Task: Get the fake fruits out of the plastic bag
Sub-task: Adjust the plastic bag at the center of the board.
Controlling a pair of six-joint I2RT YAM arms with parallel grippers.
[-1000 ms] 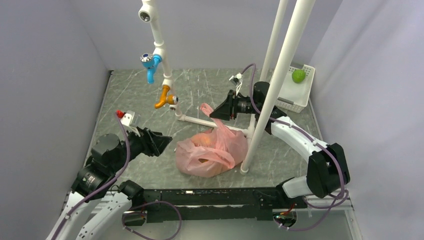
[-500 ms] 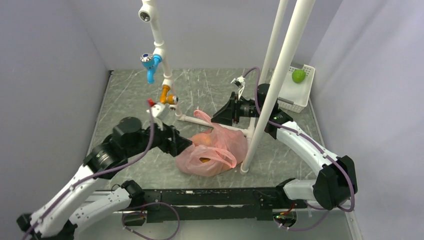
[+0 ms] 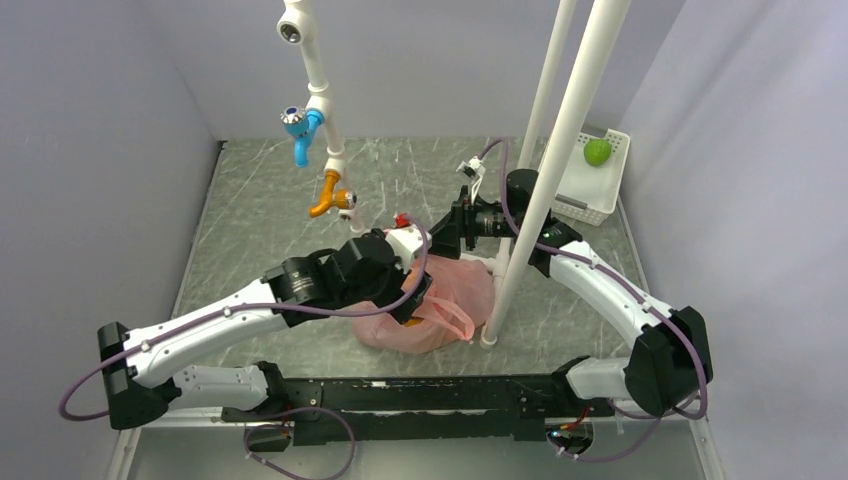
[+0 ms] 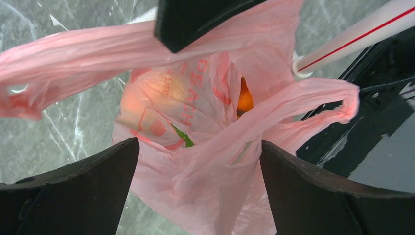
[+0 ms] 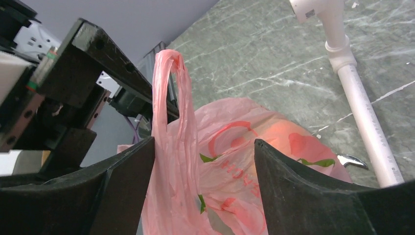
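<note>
My left tool (image 4: 198, 147) hangs wide over the pink bag (image 4: 195, 112) and grips nothing. The bag's mouth gapes between its fingers, and an orange fruit (image 4: 244, 98) shows inside. My right tool (image 5: 204, 144) is spread too; one handle (image 5: 169, 98) stands upright between its fingers, brushing one but not pinched. The bag lies mid-bench (image 3: 260, 200), its right edge against the white post (image 3: 575, 100), with a white pipe (image 5: 362, 107) just behind it. Bare bench lies to the left.
</note>
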